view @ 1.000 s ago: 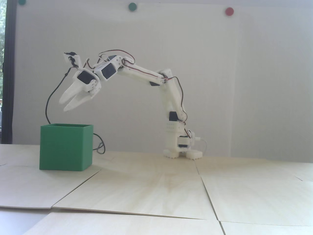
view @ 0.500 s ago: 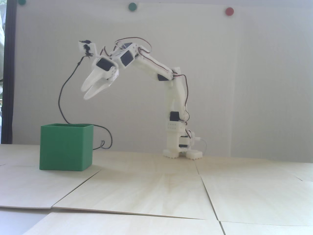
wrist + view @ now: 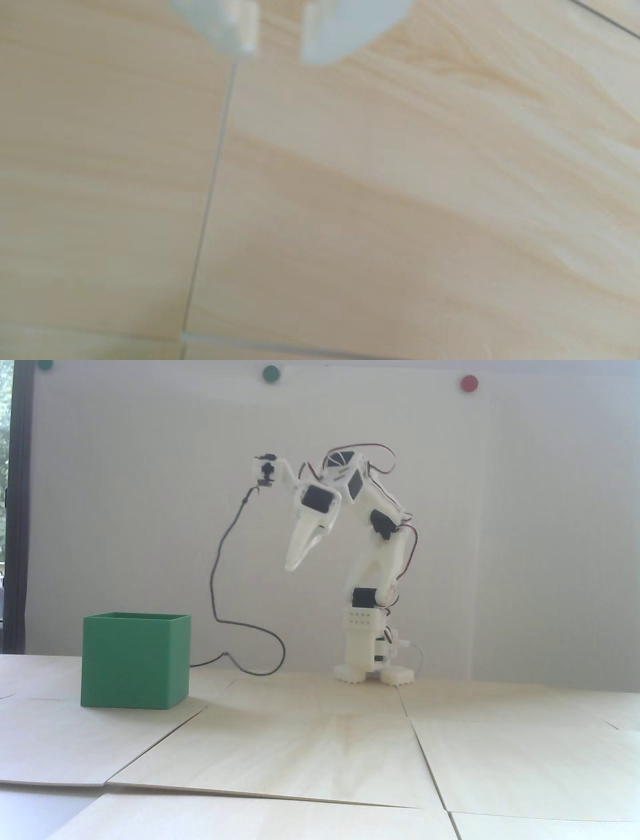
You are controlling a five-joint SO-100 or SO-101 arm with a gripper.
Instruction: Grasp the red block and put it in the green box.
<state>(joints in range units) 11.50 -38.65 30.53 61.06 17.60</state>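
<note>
The green box (image 3: 135, 660) stands open-topped on the left of the wooden table in the fixed view. No red block shows in either view; the box's inside is hidden from this low angle. My white gripper (image 3: 292, 562) hangs high in the air, well right of the box and close to the arm's own base, pointing down and left. In the wrist view the gripper (image 3: 277, 57) enters from the top edge, with bare wood showing beyond its fingertips (image 3: 247, 48). It is closed and holds nothing.
A black cable (image 3: 217, 585) droops from the wrist camera to the table behind the box. The arm's base (image 3: 372, 672) stands at the table's back. Pale wooden panels with seams (image 3: 211, 180) cover the table. Coloured round dots (image 3: 469, 383) sit high on the wall.
The arm has folded back to the right, carrying the gripper from above the green box toward its base. The fingers have closed and the cable has trailed along.
</note>
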